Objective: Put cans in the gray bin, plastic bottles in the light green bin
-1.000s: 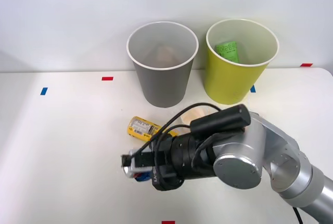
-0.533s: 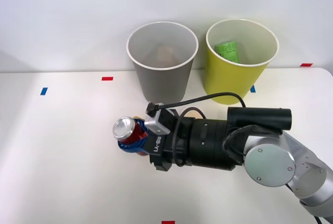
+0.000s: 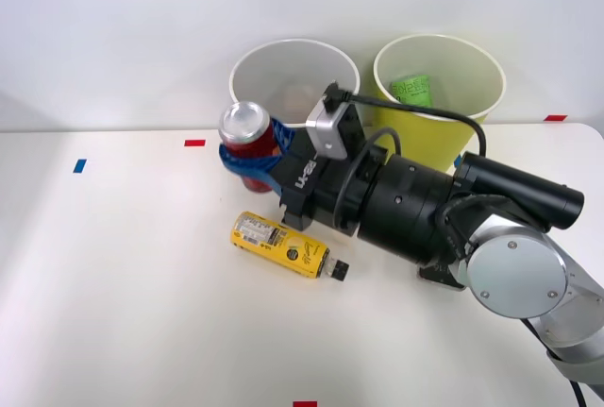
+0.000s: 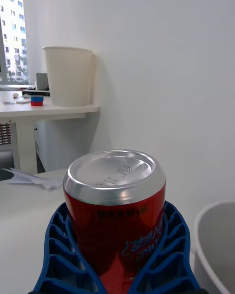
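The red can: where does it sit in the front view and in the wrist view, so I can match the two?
Front view: the red can is held off the table in the right hand, left of the gray bin.
Right wrist view: the can sits low in the middle between the blue fingers.
Shared landmark: the gray bin's rim, beside the can.

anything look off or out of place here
Nothing looks spilled or damaged. The right gripper holds the red can in the air beside the gray bin. The yellow bottle lies on its side on the table, unsorted. Something green already sits in the light green bin.
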`<state>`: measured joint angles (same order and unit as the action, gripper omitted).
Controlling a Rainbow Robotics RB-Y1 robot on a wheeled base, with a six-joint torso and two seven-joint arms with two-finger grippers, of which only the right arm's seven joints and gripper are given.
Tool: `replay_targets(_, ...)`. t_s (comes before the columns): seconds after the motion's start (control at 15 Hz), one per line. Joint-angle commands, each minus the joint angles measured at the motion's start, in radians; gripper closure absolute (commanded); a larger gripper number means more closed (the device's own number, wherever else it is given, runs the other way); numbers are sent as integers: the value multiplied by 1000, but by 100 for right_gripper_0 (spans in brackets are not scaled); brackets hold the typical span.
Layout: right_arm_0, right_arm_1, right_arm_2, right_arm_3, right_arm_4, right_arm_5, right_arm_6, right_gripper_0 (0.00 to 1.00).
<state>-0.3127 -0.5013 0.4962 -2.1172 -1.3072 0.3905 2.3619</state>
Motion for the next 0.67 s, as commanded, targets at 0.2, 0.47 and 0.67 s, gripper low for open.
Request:
replay_targets(0.2, -124, 104, -97, 158, 0, -4, -7, 100)
replay_targets(0.47, -243, 145, -166, 321, 2, -4, -9, 100)
replay_targets(0.67, -332, 167, -183, 465, 3, -4, -3, 100)
